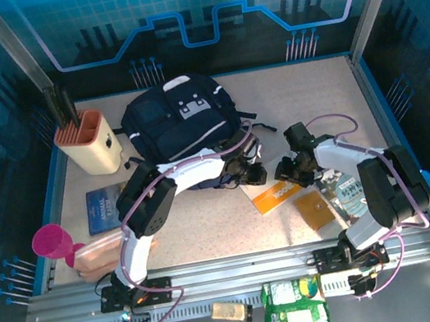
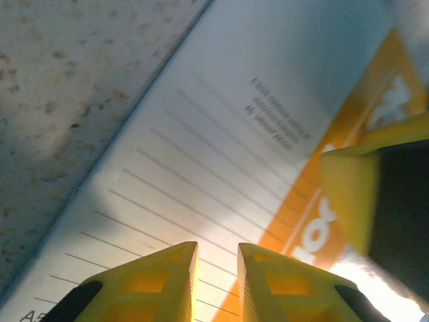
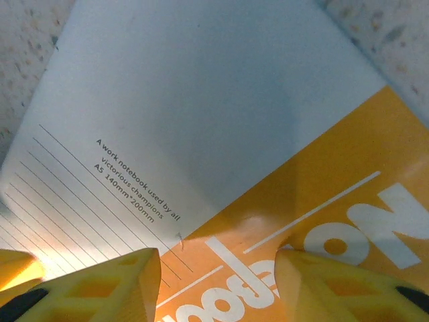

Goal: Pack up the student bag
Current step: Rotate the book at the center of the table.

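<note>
The bag (image 1: pixel 179 121) lies at the table's (image 1: pixel 313 102) 11 o'clock, patch up. At its 5 o'clock lies an orange-and-white notebook (image 1: pixel 275 194), both grippers low over it. The left gripper (image 2: pixel 218 249) has its fingers nearly together with a slim gap; whether they pinch the notebook I cannot tell. The right gripper (image 3: pixel 218 258) is half shut, fingers low at the cover.
</note>
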Tool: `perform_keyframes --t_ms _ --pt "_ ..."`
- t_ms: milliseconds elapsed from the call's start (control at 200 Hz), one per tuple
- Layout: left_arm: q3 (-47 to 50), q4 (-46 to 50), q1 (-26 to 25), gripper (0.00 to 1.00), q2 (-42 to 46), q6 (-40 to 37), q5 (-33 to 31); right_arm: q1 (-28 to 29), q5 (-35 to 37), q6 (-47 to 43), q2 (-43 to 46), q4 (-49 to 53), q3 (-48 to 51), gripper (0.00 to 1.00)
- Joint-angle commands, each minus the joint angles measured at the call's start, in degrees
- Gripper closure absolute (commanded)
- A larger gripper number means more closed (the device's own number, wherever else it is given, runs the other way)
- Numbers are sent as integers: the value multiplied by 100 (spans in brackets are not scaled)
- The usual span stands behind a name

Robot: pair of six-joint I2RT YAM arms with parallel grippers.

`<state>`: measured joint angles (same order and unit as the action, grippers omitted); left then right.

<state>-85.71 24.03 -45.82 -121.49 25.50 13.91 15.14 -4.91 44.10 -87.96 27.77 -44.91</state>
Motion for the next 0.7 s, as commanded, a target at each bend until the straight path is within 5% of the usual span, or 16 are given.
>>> perform_keyframes --t_ms 0,430,695 --pt "-183 346 -67 78 -149 -86 -129 -149 86 -220 -336 -228 -158 50" --pt "-373 410 -315 73 -318 -34 429 -523 -557 -446 -1625 -475 -1658 50" --pt "-162 255 -83 59 469 296 157 -570 -684 -498 -745 -371 -1357 51"
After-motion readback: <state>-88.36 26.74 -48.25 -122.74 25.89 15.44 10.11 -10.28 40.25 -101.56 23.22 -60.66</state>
